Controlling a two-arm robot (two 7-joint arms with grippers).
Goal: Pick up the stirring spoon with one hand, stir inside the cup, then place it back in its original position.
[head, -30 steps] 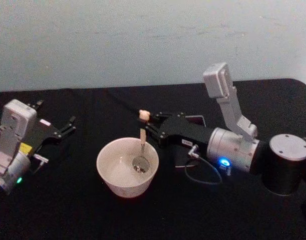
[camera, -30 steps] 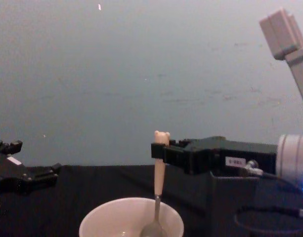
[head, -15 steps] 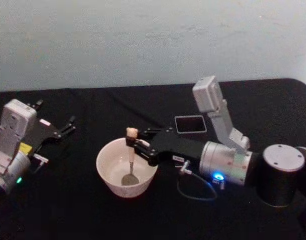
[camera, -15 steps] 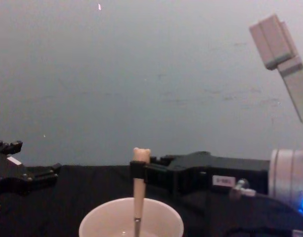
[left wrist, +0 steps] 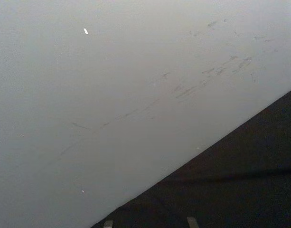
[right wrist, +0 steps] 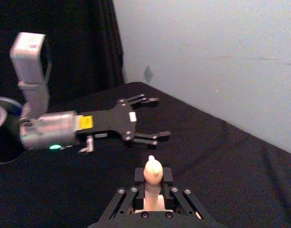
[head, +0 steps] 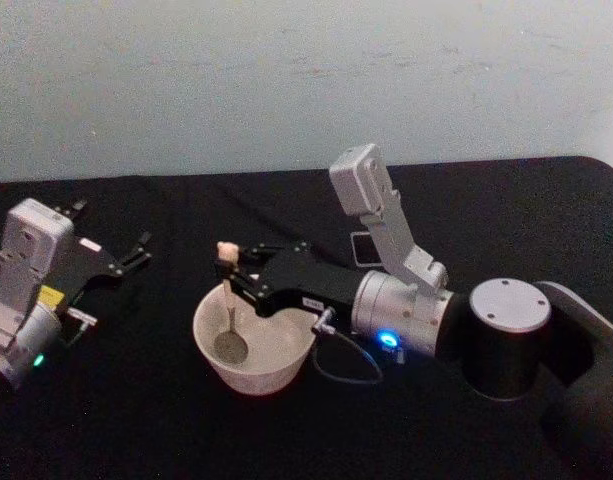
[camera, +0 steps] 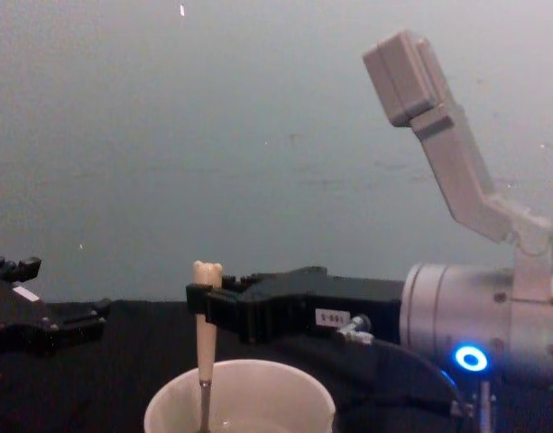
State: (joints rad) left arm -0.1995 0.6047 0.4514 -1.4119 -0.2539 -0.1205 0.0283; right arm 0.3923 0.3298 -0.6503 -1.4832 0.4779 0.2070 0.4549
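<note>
The right claw (head: 229, 272) is clamped tight on the peach handle of the stirring spoon (head: 229, 300), just under the bear head, so the spoon is held nearly upright. Its metal bowl is dipped inside the cup (head: 258, 380), toward the 9 o'clock side. The cup is parked mid-surface (head: 136, 420). Off at 9 o'clock, the left claw (head: 134, 252) is seen spread wide, nothing held.
</note>
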